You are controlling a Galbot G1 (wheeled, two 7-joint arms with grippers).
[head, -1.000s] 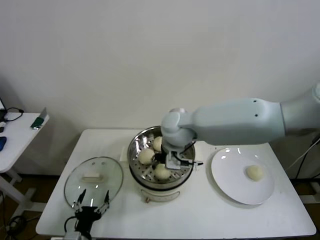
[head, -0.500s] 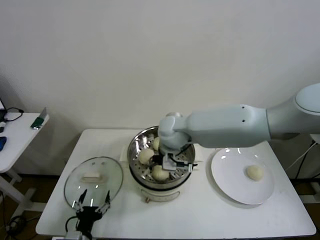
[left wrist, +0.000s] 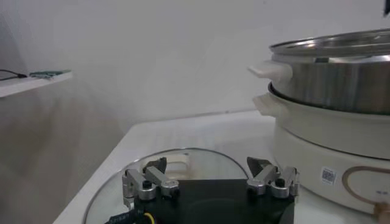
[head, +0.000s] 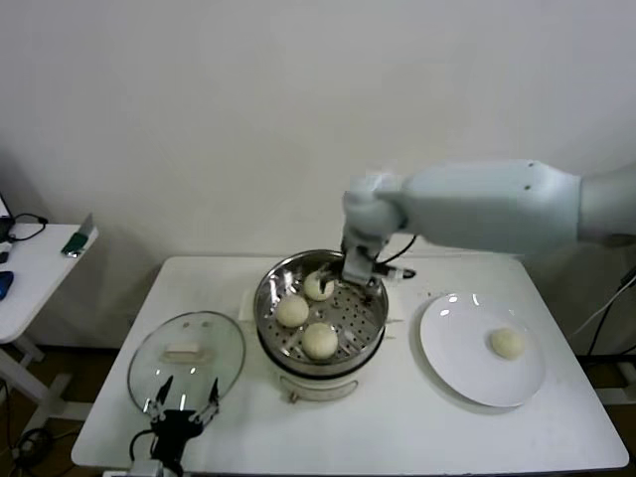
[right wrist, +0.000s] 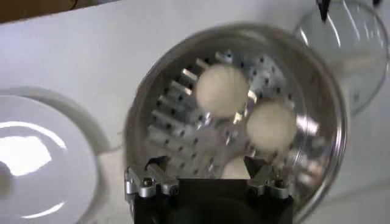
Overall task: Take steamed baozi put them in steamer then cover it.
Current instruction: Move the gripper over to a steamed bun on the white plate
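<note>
The steamer stands mid-table with three baozi in its basket: one at the left, one at the back, one at the front. A fourth baozi lies on the white plate. My right gripper hovers over the basket's back right rim, open and empty. In the right wrist view, the right gripper is above the basket, with two baozi in full view. The cover lies flat on the table at the left. My left gripper is open at the cover's near edge.
The left wrist view shows the left gripper just over the cover, with the steamer's cream base beside it. A side table with small items stands at the far left. The plate also shows in the right wrist view.
My right gripper has let go of the front baozi, risen out of the basket and moved back to the far right rim. The left arm has not moved.
</note>
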